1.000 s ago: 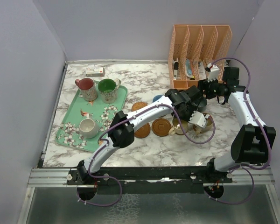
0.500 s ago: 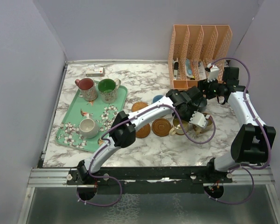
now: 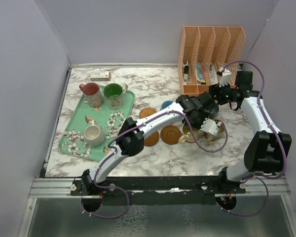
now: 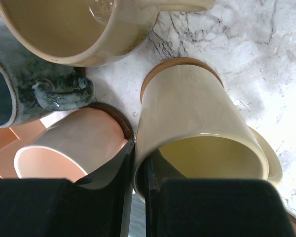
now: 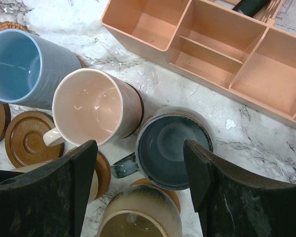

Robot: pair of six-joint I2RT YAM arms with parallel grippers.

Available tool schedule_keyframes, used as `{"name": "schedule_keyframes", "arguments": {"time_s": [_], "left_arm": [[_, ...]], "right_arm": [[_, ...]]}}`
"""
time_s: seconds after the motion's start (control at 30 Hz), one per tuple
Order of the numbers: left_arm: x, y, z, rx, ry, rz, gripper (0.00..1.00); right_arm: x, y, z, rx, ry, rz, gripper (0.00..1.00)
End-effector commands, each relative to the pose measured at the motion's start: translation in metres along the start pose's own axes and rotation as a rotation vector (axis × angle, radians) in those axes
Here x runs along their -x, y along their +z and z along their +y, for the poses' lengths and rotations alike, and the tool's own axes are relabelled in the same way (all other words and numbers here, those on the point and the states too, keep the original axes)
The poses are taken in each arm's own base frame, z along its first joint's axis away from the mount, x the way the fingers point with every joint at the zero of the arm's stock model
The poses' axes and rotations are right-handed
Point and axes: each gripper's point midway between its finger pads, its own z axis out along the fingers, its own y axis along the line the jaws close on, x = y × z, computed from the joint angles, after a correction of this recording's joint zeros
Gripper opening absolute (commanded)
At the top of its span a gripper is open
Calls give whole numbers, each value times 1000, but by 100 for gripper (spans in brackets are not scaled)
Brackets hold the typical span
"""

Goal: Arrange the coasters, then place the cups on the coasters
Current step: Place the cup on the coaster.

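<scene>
Marble table (image 3: 153,84); tray (image 3: 101,116): three cups (image 3: 92,94); five beside.

A mint-green floral tray (image 3: 104,122) lies slantwise near the left edge of a white marble-patterned worktop (image 3: 153,81), with a small flat box (image 3: 100,75) beyond it by the far edge. A peach slotted desk organizer (image 3: 212,44) stands toward the far right corner, a dark pen (image 3: 186,74) and a blue-and-white packet (image 3: 202,71) in its compartments. Pale lilac walls (image 3: 128,29) enclose three sides.

Eight mugs (image 3: 91,94); three uncovered coasters (image 3: 170,134); one tray (image 3: 101,114); one organizer (image 3: 212,42); one small box (image 3: 100,75).
</scene>
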Motion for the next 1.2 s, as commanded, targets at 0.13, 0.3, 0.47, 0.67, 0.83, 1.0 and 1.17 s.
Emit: {"name": "schedule_keyframes", "arguments": {"time_s": [0.13, 0.3, 0.47, 0.67, 0.83, 1.0, 1.17], "left_arm": [[10, -4, 9, 33, 31, -14, 6], [10, -2, 10, 35, 30, -11, 20], [11, -1, 12, 42, 31, -10, 27], [11, 0, 13, 47, 30, -12, 29], [13, -2, 15, 55, 32, -15, 30], [18, -6, 20, 76, 27, -28, 32], [23, -11, 24, 96, 21, -45, 34]], "right_arm": [[2, 2, -1, 14, -13, -16, 71], [1, 3, -1, 16, -11, -15, 71], [2, 3, -1, 18, -12, -15, 70], [2, 2, -1, 18, -13, -16, 71], [2, 3, -1, 19, -13, -15, 71], [2, 2, 0, 19, -13, -15, 70], [2, 2, 0, 23, -13, -17, 71]]}}
